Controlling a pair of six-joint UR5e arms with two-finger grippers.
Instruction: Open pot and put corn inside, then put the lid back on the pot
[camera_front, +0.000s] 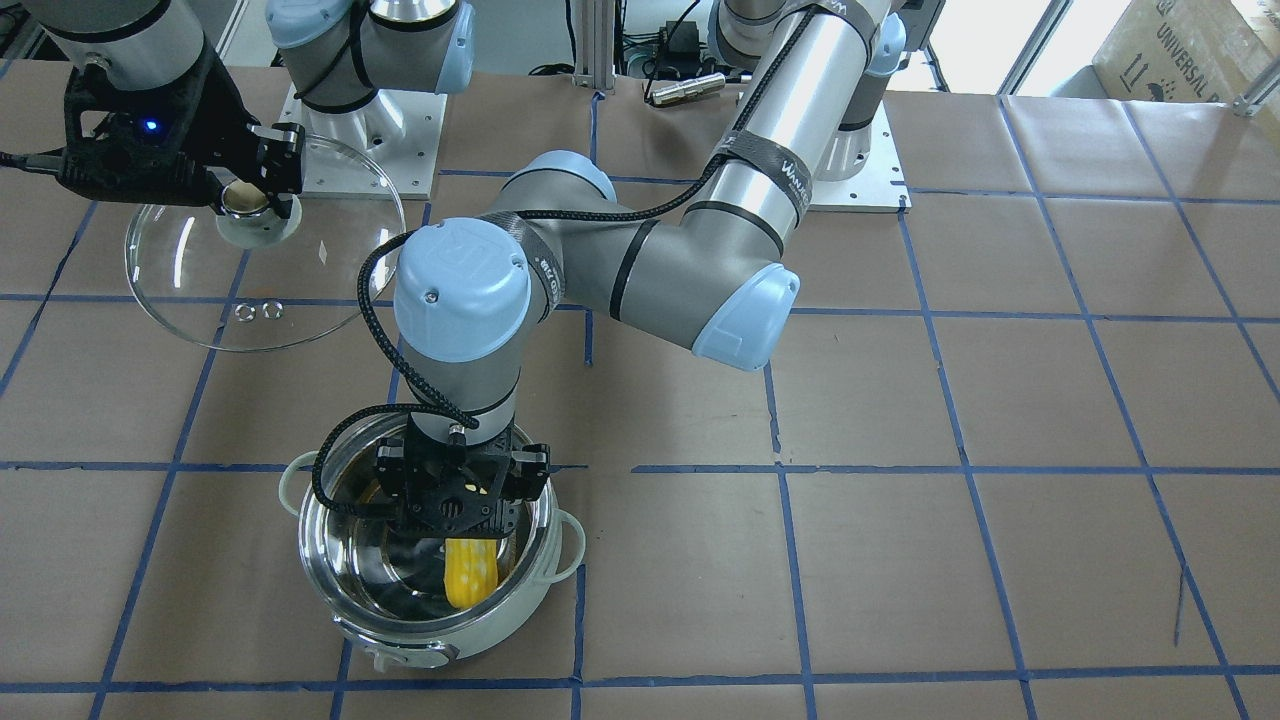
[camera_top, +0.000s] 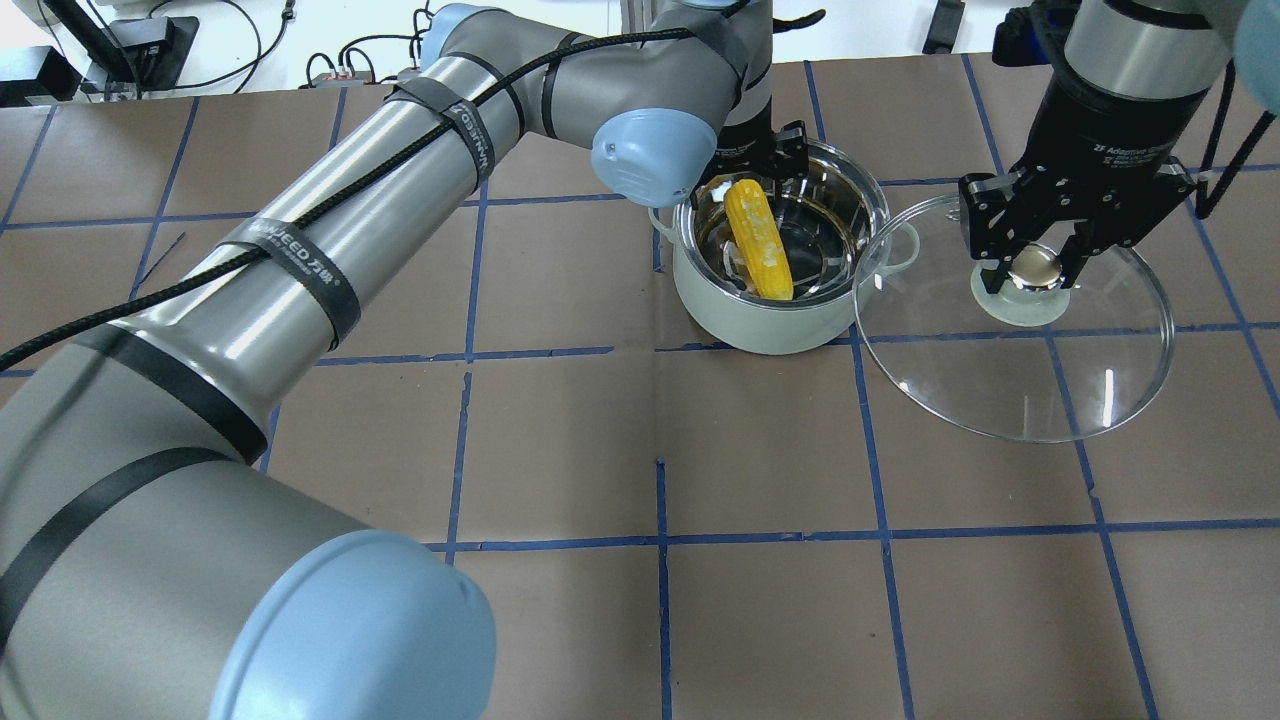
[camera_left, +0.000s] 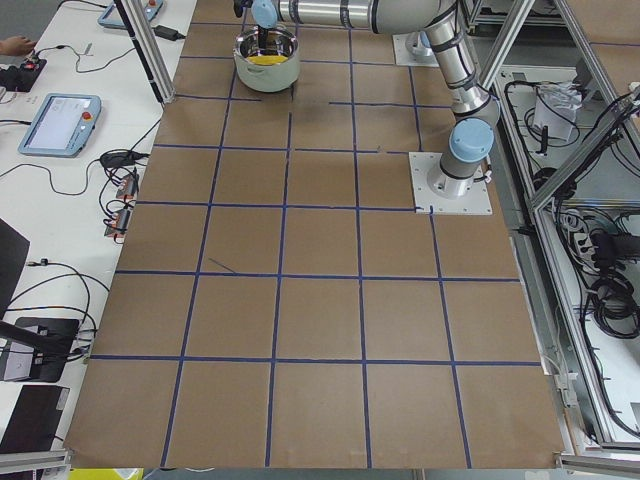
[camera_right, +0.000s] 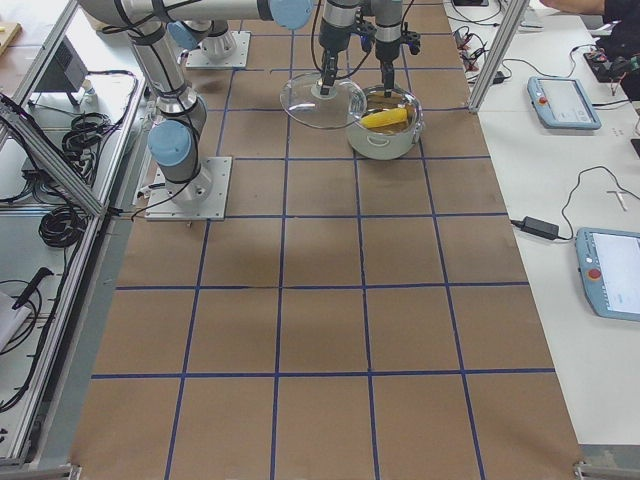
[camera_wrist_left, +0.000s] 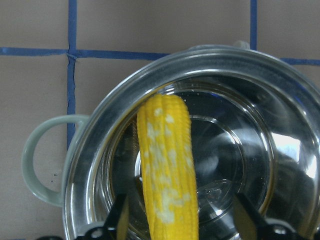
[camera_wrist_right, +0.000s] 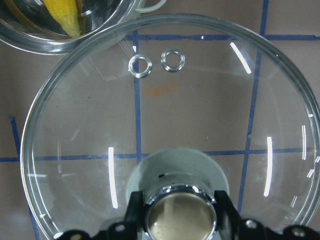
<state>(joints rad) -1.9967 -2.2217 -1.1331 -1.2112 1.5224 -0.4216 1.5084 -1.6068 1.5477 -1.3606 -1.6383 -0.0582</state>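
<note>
The pot (camera_top: 770, 325) stands open on the brown table, also seen in the front view (camera_front: 420, 640). The yellow corn (camera_top: 760, 240) lies inside it, leaning on the steel wall (camera_wrist_left: 100, 130). My left gripper (camera_front: 460, 500) hangs over the pot, its fingers (camera_wrist_left: 122, 220) spread wider than the corn (camera_wrist_left: 167, 175), so it is open. My right gripper (camera_top: 1035, 275) is shut on the knob (camera_wrist_right: 179, 215) of the glass lid (camera_top: 1010, 370) and holds it beside the pot, off the table. The lid's rim overlaps the pot's side handle in the overhead view.
The table is brown with a blue tape grid. The arm base plates (camera_front: 860, 160) sit at the robot's edge. Side benches hold tablets (camera_right: 565, 100) and cables. My left arm's elbow (camera_front: 740, 310) stretches across the table's middle.
</note>
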